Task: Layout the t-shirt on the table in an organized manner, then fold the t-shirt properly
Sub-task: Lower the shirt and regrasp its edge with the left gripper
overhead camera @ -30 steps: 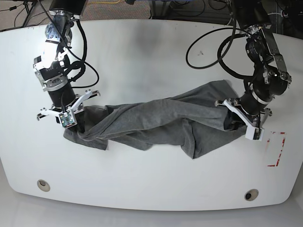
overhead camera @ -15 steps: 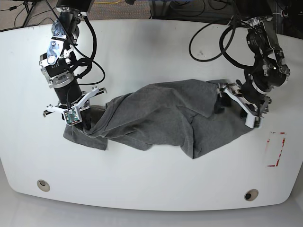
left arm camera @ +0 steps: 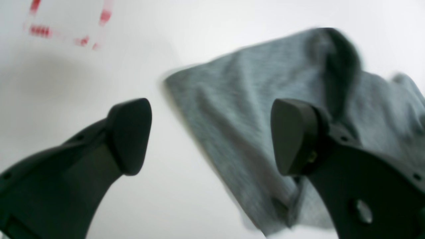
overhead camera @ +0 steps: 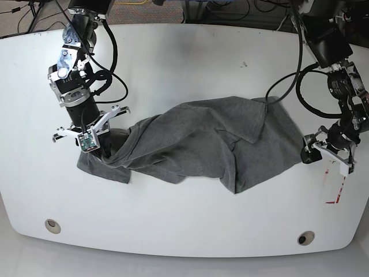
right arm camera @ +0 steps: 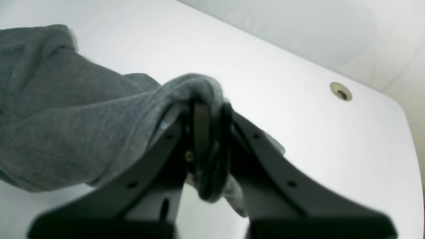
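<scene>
1. Nearest, two small round holes sit close to the table's [overhead camera: 184, 69] front edge, one [overhead camera: 52, 225] at front left of the base view, one [overhead camera: 305, 237] at front right.
2. Next, red-and-white tape mark [overhead camera: 336, 190] lies on the white top, right side of the base view, just under the left gripper.
3. Mid-table, the grey t-shirt [overhead camera: 199, 144] lies crumpled and bunched in a long wrinkled heap running left to right across the base view, not flat.
4. Left gripper [overhead camera: 328, 153] is beside the shirt's right edge in the base view. Jaws are spread wide and hold nothing. In the left wrist view both black fingers [left arm camera: 129, 132] stand apart, with the shirt's corner and edge showing between them and bare table only at the left of the gap; that view is blurred.
5. Right gripper [overhead camera: 95, 141] is at the shirt's left end in the base view, jaws closed on a fold of the cloth. Right wrist view shows grey fabric [right arm camera: 196, 96] pinched and wrapped over the closed fingertips.
6. Further back, both black arms with looped cables rise toward the table's far edge.
7. Beyond the far edge, cables and dark gear, too cluttered to tell.
</scene>
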Controlling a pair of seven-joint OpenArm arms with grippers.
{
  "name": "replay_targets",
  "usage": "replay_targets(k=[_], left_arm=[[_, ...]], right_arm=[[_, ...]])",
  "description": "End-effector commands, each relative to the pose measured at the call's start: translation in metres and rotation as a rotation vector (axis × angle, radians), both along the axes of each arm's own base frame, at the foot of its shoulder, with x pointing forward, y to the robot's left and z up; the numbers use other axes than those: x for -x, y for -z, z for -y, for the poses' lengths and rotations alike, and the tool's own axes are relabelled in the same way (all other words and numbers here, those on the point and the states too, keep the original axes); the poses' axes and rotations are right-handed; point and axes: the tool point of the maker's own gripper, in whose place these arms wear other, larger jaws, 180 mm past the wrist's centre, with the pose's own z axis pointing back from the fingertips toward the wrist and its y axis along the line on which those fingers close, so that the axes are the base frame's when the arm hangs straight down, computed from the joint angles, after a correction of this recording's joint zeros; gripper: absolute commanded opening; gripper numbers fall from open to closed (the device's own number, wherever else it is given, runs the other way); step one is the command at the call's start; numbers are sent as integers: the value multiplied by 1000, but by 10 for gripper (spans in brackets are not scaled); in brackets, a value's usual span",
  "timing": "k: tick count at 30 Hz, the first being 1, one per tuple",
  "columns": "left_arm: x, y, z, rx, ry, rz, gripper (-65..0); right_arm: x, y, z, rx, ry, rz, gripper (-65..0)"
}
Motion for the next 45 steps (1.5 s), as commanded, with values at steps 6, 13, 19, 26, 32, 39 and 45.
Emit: replay_targets(k=[6, 13, 19, 26, 32, 39, 45], left_arm=[[-16, 11, -30, 35, -83, 48, -119], [-16, 37, -34, 89, -118, -1, -119], [-19, 56, -18, 79, -76, -27, -119], [-21, 62, -1, 69, -29, -44, -119], [-29, 72, 13, 125, -32, -68, -121], [-38, 87, 9, 175, -85, -77, -246], [-45, 91, 12, 189, -91, -79, -435]], right_arm=[[-1, -13, -2, -14, -9, 49, -614], [-1, -13, -2, -15, -9, 50, -614], [-1, -12, -6, -39, 1, 50, -614], [-1, -12, -8, -47, 1, 50, -614], [-1, -12, -8, -48, 2, 49, -614], [-1, -12, -8, -48, 2, 49, -614], [-1, -12, -8, -48, 2, 49, -614]])
